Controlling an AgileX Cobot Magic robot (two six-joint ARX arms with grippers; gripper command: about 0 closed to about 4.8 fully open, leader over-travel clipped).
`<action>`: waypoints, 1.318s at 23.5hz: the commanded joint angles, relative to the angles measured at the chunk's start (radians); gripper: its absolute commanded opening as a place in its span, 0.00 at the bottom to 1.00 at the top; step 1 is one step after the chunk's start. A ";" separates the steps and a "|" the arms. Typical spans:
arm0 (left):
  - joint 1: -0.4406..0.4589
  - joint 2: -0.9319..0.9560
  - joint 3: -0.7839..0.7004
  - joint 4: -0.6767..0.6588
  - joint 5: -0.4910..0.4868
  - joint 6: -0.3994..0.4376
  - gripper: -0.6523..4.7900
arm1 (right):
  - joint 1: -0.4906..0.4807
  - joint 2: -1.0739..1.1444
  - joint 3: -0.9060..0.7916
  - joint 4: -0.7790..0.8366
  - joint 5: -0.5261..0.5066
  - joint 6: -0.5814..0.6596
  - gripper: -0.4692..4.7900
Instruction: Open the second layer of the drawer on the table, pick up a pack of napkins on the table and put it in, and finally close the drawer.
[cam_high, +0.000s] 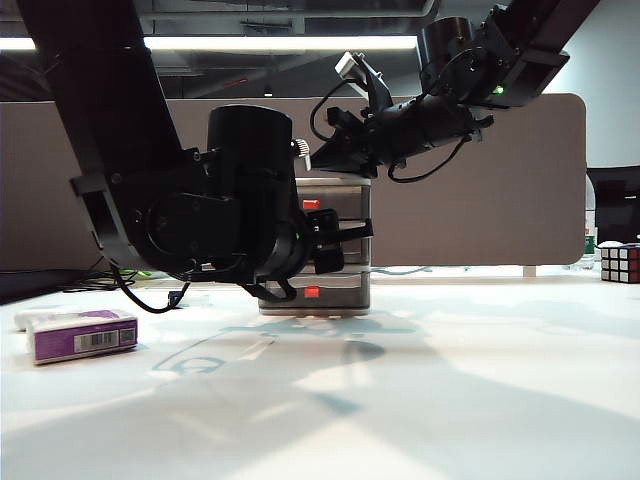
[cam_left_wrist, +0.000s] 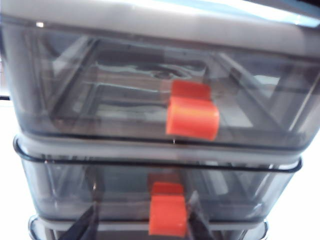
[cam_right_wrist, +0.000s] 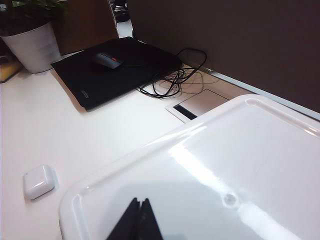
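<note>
Nearest me on the white table (cam_high: 480, 400) lay one purple pack of napkins (cam_high: 82, 335), barcode label outward, well to the left of everything else, with a white oblong thing (cam_high: 35, 318) just behind it. Further back stood the single drawer (cam_high: 340, 250) unit, three smoky tiers each with a red tab. The left claw (cam_high: 335, 245) hung at its front, level with the second layer of the drawer (cam_left_wrist: 160, 197). Its two dark fingertips (cam_left_wrist: 82, 227) flanked that tier's red tab (cam_left_wrist: 168, 215) on either side, closed on it and gripping it. All three tiers sat shut. Above, the right claw (cam_right_wrist: 136, 222) rested over the unit's glossy top, its two fingers pressed together on nothing. One Rubik's cube (cam_high: 620, 263) sat far right. Beyond lay one mouse (cam_right_wrist: 106, 60) on a black mat (cam_right_wrist: 120, 67), one white pot (cam_right_wrist: 32, 47) and one small white case (cam_right_wrist: 38, 181).
</note>
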 joint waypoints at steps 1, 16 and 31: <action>0.002 0.002 0.028 -0.028 0.026 0.005 0.51 | 0.001 -0.003 -0.002 -0.024 0.002 0.000 0.08; 0.002 0.002 0.082 -0.145 0.021 0.008 0.47 | 0.001 -0.003 -0.002 -0.054 0.002 -0.008 0.08; 0.002 0.002 0.082 -0.137 0.022 0.008 0.35 | 0.001 -0.003 -0.002 -0.077 0.002 -0.030 0.08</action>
